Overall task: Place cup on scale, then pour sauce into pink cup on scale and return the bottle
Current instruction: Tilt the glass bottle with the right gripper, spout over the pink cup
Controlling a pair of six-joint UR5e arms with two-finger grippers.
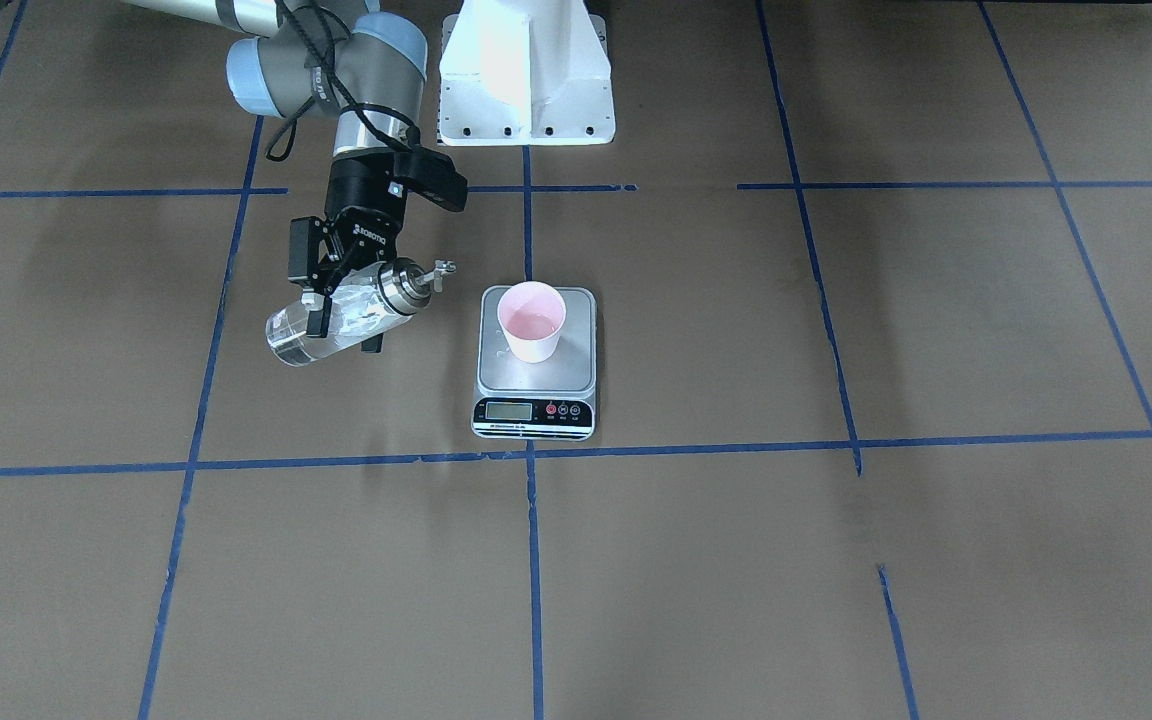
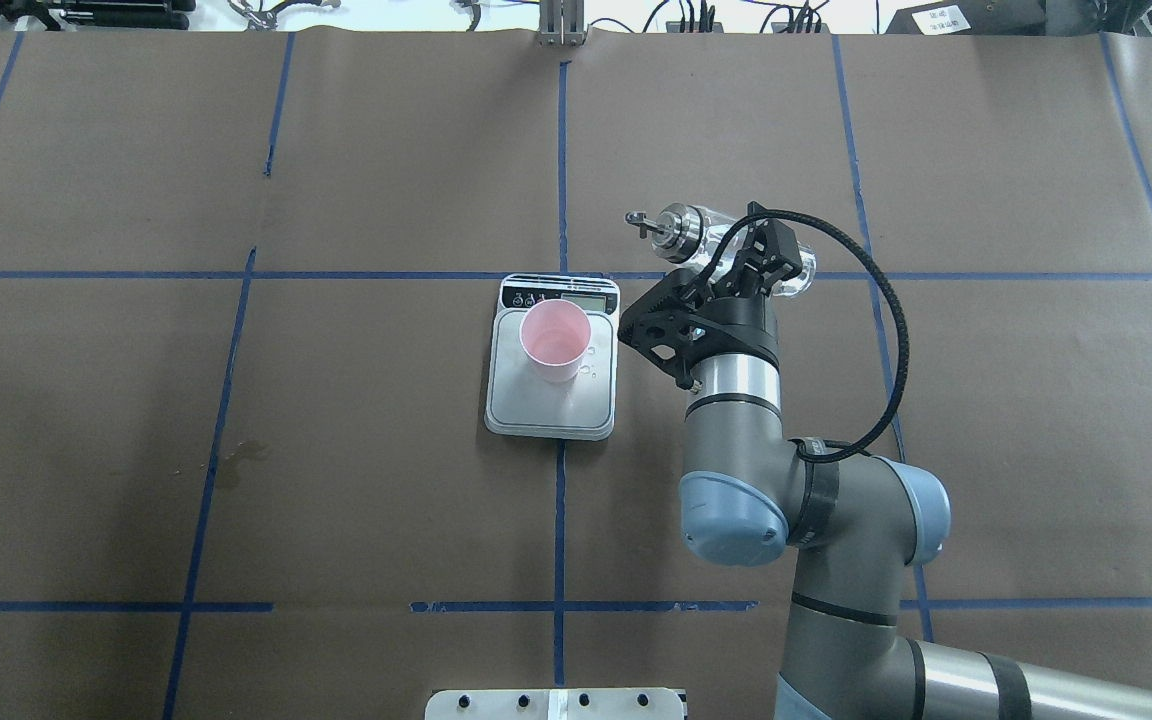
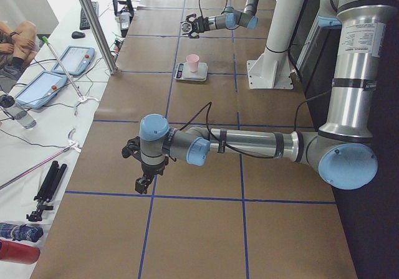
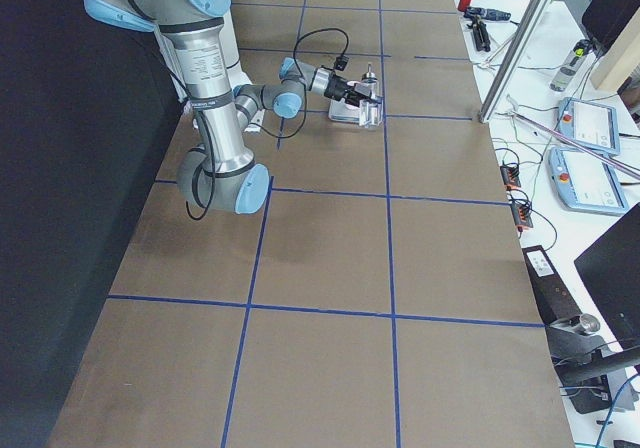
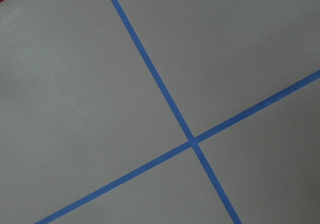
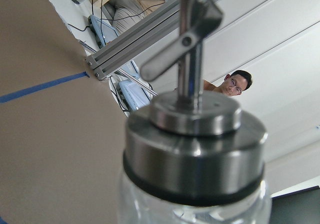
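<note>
Cup (image 1: 532, 322): upright on scale (image 1: 536, 380) platform. Bottle (image 1: 348, 314): held above desk (image 1: 736, 560), tilted near horizontal, spout toward scale, apart from cup. Right gripper (image 1: 344, 328): clamped across glass body. Right wrist view alone: cap and spout close up, person (image 6: 234, 84) behind. Left gripper (image 3: 144, 182): seen in exterior left only, finger spacing cannot tell. Left wrist view: desk, blue tape cross (image 5: 192, 143) only.

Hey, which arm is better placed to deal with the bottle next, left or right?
Right. The right pincer is shut on the tilted bottle, in the air beside the scale bearing the pink cup. The left pincer hangs far down the table, away from them.
</note>
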